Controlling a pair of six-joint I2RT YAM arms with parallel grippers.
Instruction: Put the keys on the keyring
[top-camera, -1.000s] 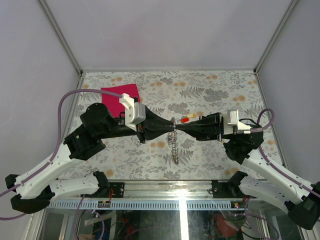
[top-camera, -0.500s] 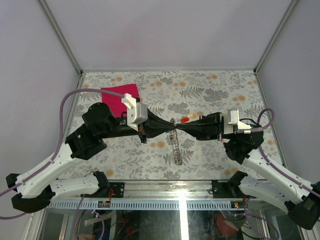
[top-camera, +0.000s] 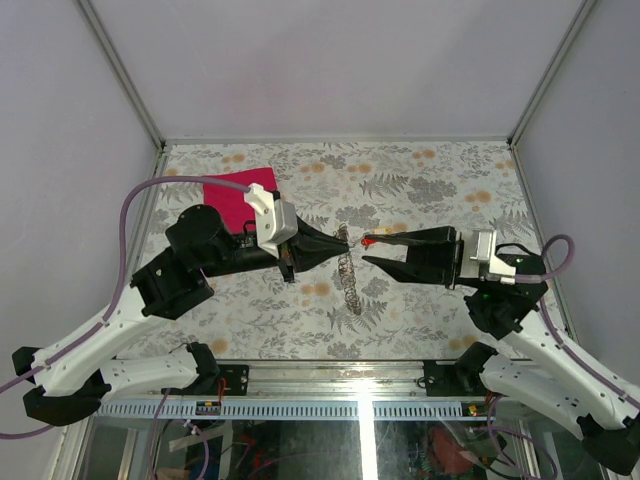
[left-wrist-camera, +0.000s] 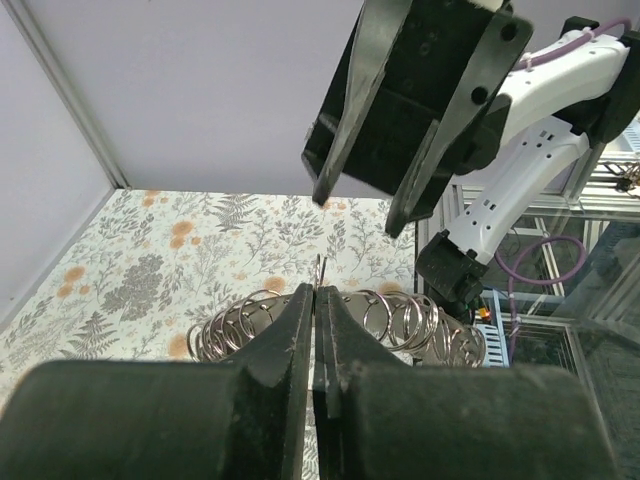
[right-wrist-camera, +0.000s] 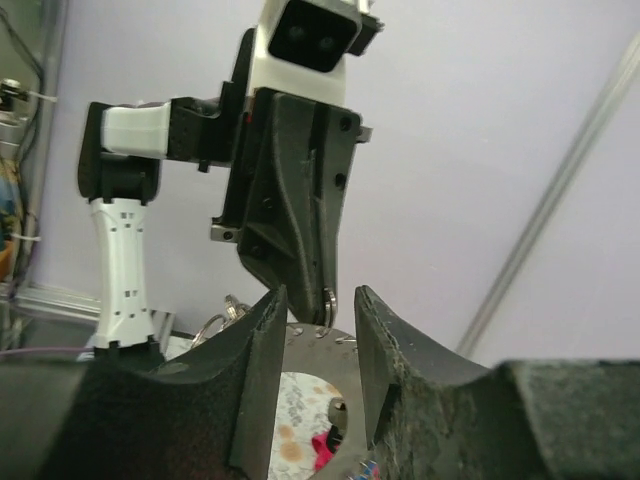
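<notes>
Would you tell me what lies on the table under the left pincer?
A coil of silvery rings is held up above the floral table at the tips of the left pincer, which is shut on a thin keyring. The fingers cover the coil's middle, so anything there is unseen.

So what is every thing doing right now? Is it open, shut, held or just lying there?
left gripper: shut, pinching the keyring.
right gripper: open, tips facing the left gripper.
keyring: held on edge, poking up from the shut fingers.
red-headed key: by the right gripper's tips; cannot tell if it is on the ring.
coil of metal rings: stretched out in the air at the left gripper's tips.
pink-red cloth: lying flat, untouched.
</notes>
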